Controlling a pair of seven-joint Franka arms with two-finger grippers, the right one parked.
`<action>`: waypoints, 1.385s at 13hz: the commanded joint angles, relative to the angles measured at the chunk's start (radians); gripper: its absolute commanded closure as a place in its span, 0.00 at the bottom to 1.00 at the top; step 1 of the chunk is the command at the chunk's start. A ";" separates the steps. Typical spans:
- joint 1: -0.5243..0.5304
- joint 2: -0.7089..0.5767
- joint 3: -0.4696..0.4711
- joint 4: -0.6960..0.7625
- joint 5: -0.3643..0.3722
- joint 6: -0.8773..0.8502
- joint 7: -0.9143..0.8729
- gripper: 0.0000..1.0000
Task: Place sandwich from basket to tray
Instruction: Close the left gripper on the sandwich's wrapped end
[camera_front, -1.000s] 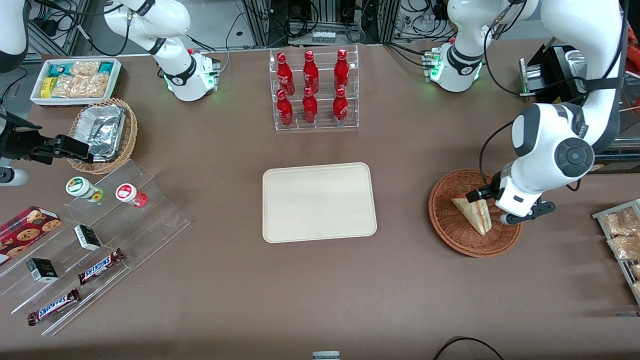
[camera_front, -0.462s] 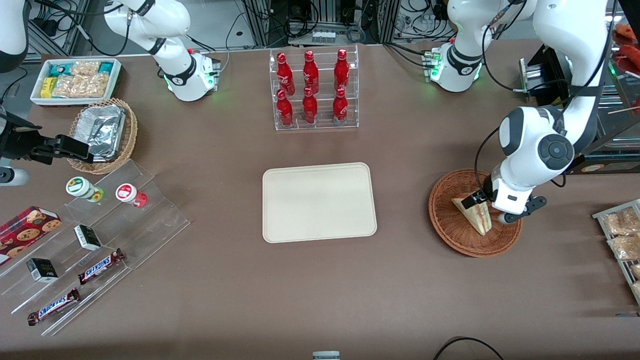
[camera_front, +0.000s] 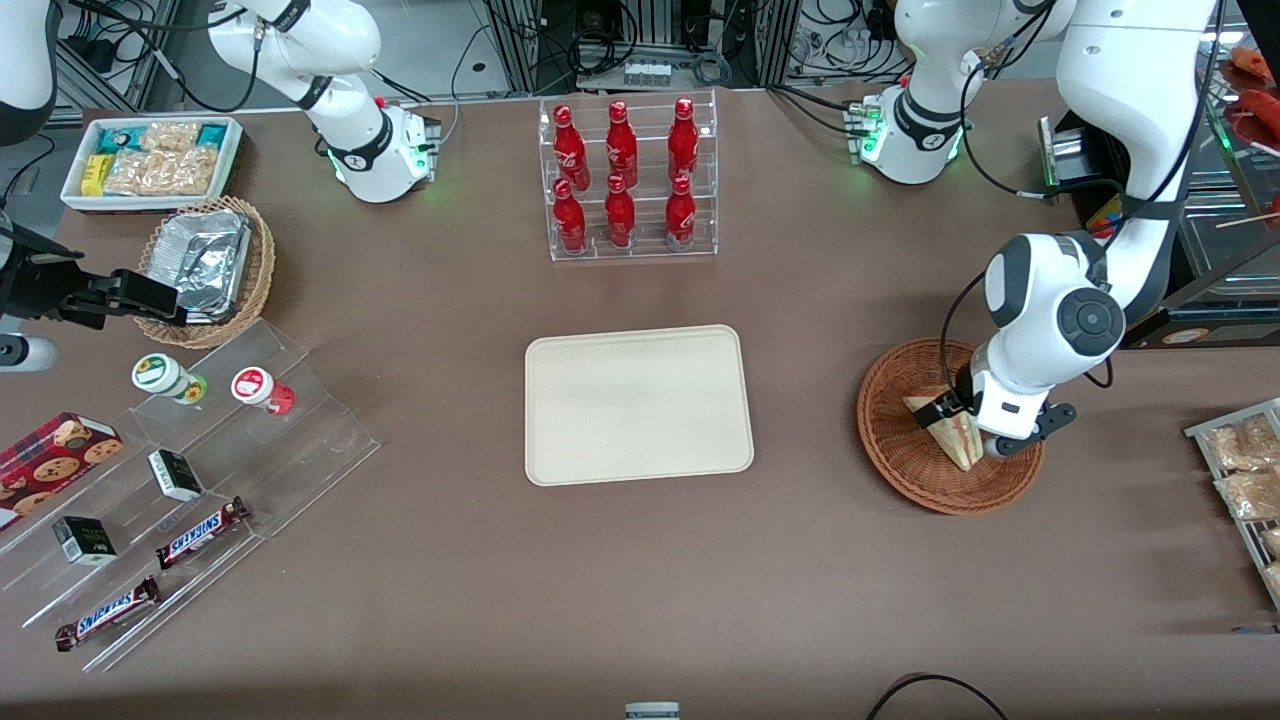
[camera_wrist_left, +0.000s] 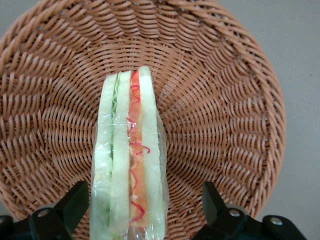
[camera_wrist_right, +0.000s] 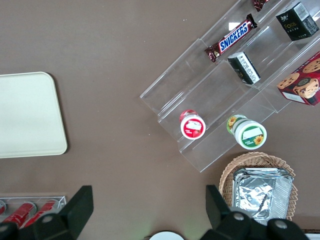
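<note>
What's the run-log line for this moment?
phase: grasp approach | gripper: open, straddling sandwich | sandwich: in basket | tray: bare

Glossy white left arm (camera_front: 1050, 320) with dark grey joint caps, black cables, black-fingered gripper (camera_wrist_left: 142, 212)

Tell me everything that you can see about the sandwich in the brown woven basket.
The triangular wedge sandwich has pale white bread slices with green, orange and red filling layers along its cut edge. A clear plastic wrap seems to cover it. It stands on edge in the round reddish-brown wicker basket, cut edge up, resting on the woven bottom. The left gripper is low over it, its two black fingers open, one at each side of the sandwich and not yet touching it.
</note>
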 joint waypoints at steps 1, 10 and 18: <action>-0.002 0.002 0.006 -0.006 0.019 0.017 -0.030 0.15; -0.002 -0.033 0.004 0.049 0.060 -0.156 -0.039 1.00; -0.049 -0.058 -0.103 0.365 0.049 -0.586 -0.038 1.00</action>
